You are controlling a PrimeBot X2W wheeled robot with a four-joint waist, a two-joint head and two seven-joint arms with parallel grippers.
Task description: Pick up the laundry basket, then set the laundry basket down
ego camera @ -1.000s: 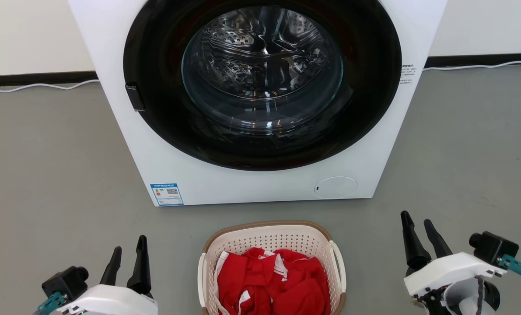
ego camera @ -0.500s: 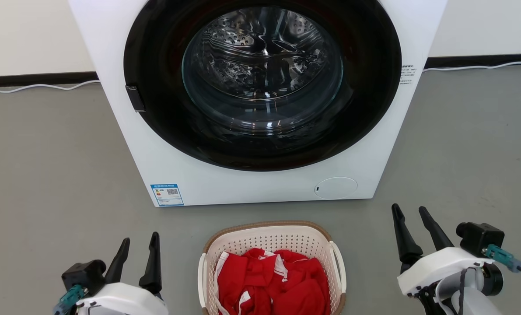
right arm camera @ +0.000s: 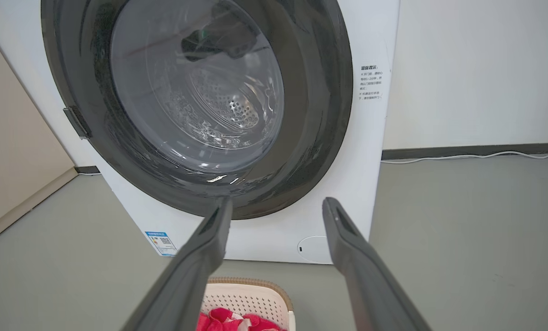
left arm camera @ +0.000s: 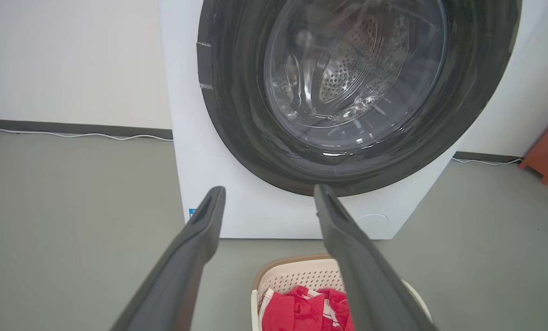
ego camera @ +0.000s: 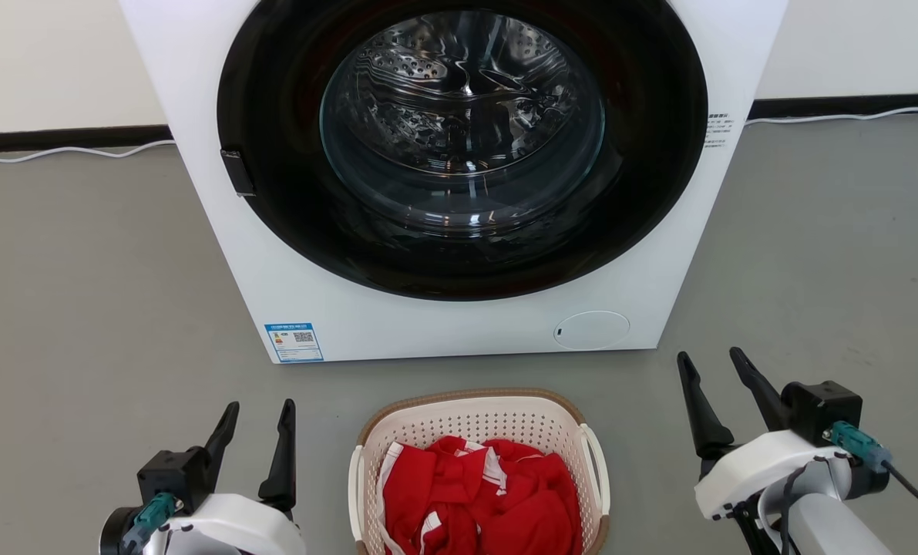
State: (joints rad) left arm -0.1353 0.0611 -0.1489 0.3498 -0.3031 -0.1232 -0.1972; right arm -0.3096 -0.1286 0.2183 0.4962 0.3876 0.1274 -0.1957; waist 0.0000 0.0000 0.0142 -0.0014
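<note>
Grey floor (ego camera: 81, 308), washer (ego camera: 212, 254) upper centre, top cut off. Laundry basket (ego camera: 474, 422) bottom centre, near end cropped, red clothes (ego camera: 497, 493) inside. Left pincer (ego camera: 260, 405) and right pincer (ego camera: 710, 354) spread apart, flanking it, not touching.

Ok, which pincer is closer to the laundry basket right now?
Left, going by the head view. The left pincer sits open just off the left side of the laundry basket; the right pincer is open, farther out on the right and nearer the washer.

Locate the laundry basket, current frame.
Head view, bottom centre: the laundry basket sits on the grey floor just in front of the washer, between the left gripper and the right gripper, touching neither.
</note>
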